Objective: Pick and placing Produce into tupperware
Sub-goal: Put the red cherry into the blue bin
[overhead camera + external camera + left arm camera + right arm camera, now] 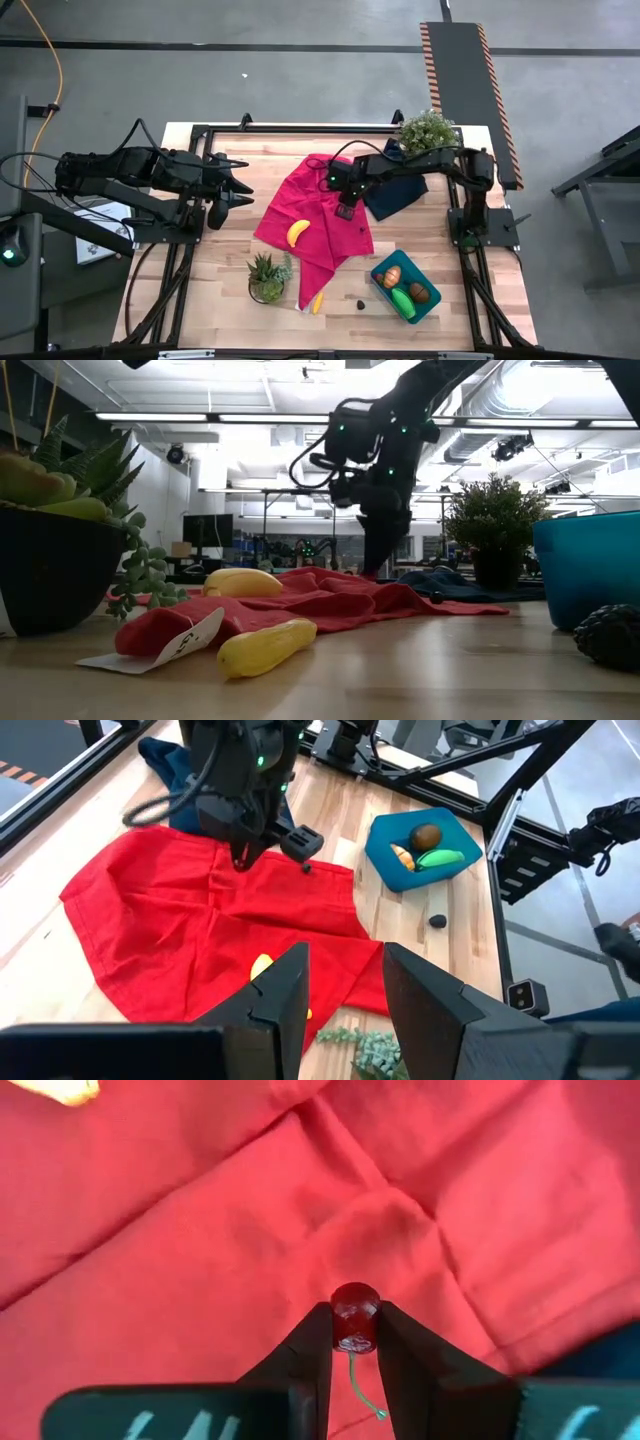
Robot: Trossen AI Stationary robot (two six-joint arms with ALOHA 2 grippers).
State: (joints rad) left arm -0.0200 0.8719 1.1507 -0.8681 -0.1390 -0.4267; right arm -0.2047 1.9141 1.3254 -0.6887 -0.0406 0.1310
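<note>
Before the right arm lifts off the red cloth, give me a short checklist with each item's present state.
1. Right tool closed on the small red piece: ok, fingers flank it on both sides.
2. Cloth clear of the grip: cannot tell; the red cloth lies directly beneath.
3. Room in the tupperware: ok, four pieces inside, some floor free.
4. Left tool clear of the path: ok, parked at the table's left edge.
5. Remaining produce located: ok, banana on the cloth, yellow piece near the front edge.
</note>
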